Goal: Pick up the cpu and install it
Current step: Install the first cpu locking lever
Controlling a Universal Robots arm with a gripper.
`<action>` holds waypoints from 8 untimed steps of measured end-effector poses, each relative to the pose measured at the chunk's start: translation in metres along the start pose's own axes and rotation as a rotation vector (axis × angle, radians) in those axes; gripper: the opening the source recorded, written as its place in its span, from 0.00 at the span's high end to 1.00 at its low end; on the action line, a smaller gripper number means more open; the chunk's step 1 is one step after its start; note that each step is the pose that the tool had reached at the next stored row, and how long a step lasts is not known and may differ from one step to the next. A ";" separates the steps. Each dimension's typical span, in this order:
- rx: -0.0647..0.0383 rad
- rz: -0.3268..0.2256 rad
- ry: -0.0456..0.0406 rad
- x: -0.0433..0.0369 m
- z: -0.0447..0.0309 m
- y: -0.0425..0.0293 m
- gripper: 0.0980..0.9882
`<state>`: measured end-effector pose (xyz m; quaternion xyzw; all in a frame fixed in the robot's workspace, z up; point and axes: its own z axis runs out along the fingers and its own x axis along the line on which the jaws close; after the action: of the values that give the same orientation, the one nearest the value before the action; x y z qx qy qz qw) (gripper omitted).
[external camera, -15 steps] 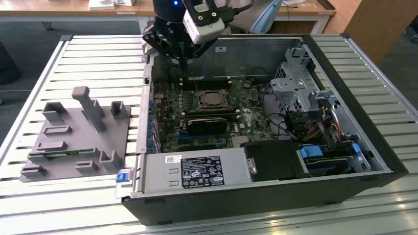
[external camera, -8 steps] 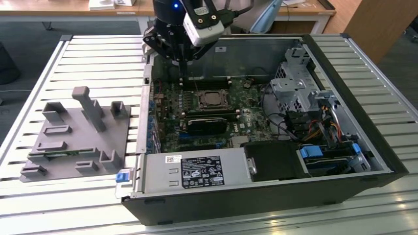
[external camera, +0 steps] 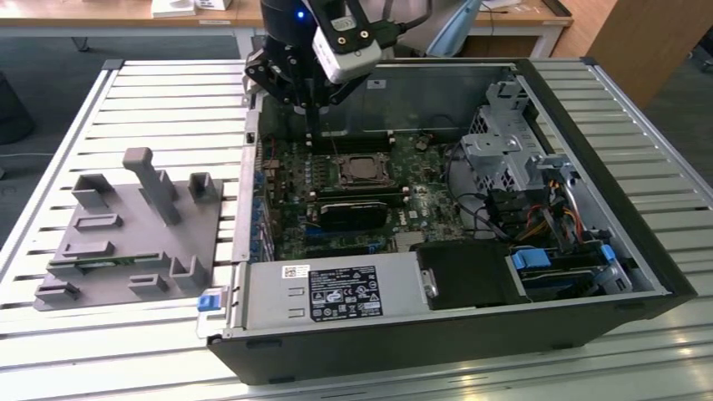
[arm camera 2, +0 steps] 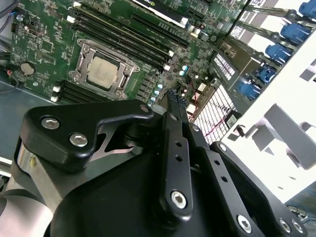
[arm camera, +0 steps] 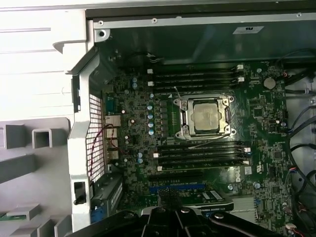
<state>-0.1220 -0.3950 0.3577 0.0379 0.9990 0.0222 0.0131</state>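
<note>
cpu (arm camera: 206, 116) dull metal; end effector (arm camera 2: 174, 101) matt black.

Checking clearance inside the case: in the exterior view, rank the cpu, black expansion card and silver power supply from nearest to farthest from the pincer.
1. cpu, in its socket, close by the pincer.
2. black expansion card, mid-board.
3. silver power supply, at the case's near edge.
</note>
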 end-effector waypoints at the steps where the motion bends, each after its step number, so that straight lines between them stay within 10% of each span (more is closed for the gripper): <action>1: 0.000 0.000 0.0000 0.0000 0.0005 0.0000 0.99; 8: 0.000 0.000 0.0001 0.0001 0.0044 -0.0002 0.99</action>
<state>-0.1220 -0.3950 0.3533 0.0379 0.9990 0.0221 0.0130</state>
